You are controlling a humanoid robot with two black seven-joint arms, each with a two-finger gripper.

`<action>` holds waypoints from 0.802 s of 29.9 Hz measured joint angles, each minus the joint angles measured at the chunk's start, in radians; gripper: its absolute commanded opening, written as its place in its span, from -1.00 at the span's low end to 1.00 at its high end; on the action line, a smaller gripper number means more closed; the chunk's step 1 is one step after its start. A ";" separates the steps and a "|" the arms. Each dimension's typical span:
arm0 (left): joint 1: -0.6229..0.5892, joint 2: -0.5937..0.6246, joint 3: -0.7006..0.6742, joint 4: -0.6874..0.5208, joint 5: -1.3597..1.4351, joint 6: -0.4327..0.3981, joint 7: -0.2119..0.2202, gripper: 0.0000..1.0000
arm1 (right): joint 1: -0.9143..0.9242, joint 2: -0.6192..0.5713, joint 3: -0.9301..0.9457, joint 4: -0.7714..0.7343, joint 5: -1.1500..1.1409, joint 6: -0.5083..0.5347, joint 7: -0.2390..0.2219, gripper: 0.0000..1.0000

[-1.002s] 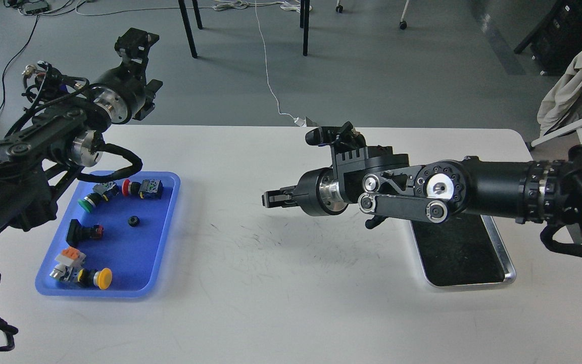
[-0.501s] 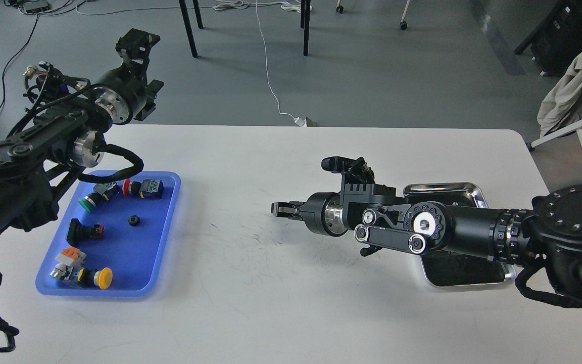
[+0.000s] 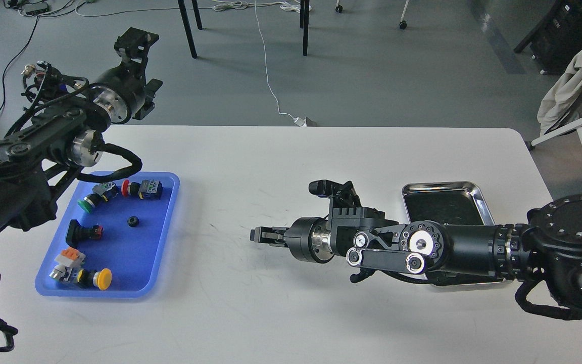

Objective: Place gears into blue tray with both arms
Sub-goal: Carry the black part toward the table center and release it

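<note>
The white counter [image 3: 291,167] fills most of the view, w/ grey scuff marks near its middle. The right arm [image 3: 473,247] reaches in from the right edge and lies low across the counter, pointing left; its gripper [image 3: 258,236] is at the far end, over the bare centre of the counter, fingers apparently pressed together w/ nothing visible between them (seen small and dark, so not certain). The left arm [image 3: 28,151] comes in from the left edge and bends up and away, its gripper [image 3: 137,40] raised beyond the counter's far-left corner, over the floor; whether its fingers are spread or together can't be told from this angle. The blue tray [image 3: 167,237] sits on the left part of the counter, partly under the left arm's cable loop. The silver metal tray [image 3: 442,189] w/ dark inside sits on the right, its near half hidden by the right arm. In the blue tray are several push-button switches: a green-capped one [image 3: 87,203] and a red-capped one [image 3: 128,188] near the far end, a black one [image 3: 81,231] at mid-left, a yellow-capped one [image 3: 100,278] by the near rim. One gear [image 3: 132,221], tiny and black, lies in the blue tray's middle, apart from the switches.
</note>
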 measured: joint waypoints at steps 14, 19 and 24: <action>0.000 0.001 0.002 0.000 0.000 0.003 -0.001 0.99 | -0.019 0.000 -0.001 0.001 0.001 -0.008 0.001 0.85; 0.001 0.001 0.003 0.000 0.000 0.003 -0.001 0.99 | -0.016 0.000 0.031 -0.007 0.001 -0.004 0.002 0.90; 0.002 0.002 0.005 0.000 0.000 0.004 -0.002 0.99 | 0.021 0.000 0.133 -0.013 0.003 0.012 0.000 0.94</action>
